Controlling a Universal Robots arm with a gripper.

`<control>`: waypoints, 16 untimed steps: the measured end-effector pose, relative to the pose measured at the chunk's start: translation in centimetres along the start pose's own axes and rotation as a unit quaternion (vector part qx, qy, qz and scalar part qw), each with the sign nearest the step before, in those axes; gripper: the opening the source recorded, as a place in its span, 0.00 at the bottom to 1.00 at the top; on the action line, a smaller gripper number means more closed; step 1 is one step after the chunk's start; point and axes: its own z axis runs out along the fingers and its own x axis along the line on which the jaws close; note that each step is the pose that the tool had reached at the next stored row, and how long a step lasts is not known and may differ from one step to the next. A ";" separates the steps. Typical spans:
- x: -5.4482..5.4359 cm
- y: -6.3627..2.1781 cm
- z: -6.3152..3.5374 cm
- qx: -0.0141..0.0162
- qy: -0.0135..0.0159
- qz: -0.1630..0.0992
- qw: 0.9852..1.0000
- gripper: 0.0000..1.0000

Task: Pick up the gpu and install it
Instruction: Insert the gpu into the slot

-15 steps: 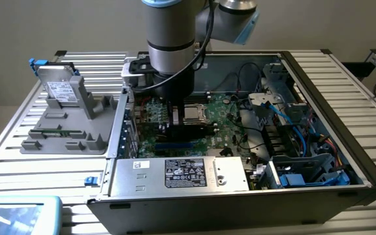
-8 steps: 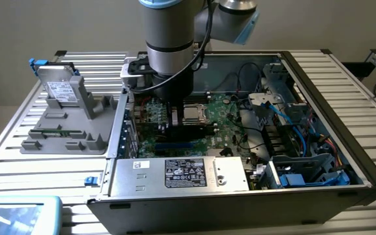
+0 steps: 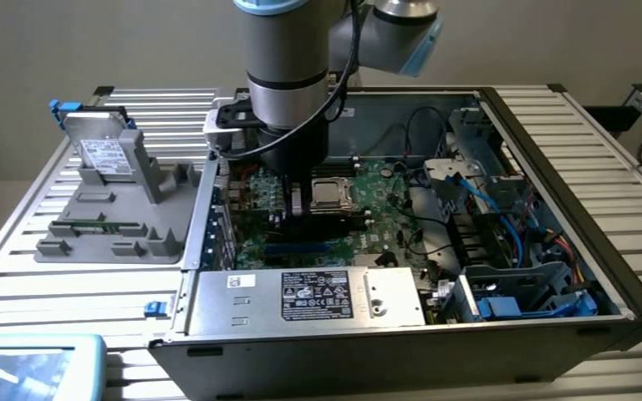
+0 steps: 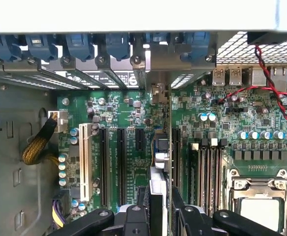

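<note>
Pincer clamped on gpu — card edge-on between fingers, upright over motherboard slots — inside computer case.

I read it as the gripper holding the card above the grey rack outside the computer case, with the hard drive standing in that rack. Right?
Not quite. The exterior view shows the gripper holding the card inside the computer case, above the green motherboard, not above the grey rack. The hard drive does stand in that rack.
</note>
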 end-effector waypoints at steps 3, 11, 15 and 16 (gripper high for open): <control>0.0 0.00 0.05 0.000 0.000 0.000 1.000 0.28; 0.1 0.01 0.27 0.000 0.000 0.000 1.000 0.28; 0.2 0.01 0.34 0.000 0.000 0.000 1.000 0.28; 0.2 0.01 0.35 0.000 0.000 0.000 1.000 0.28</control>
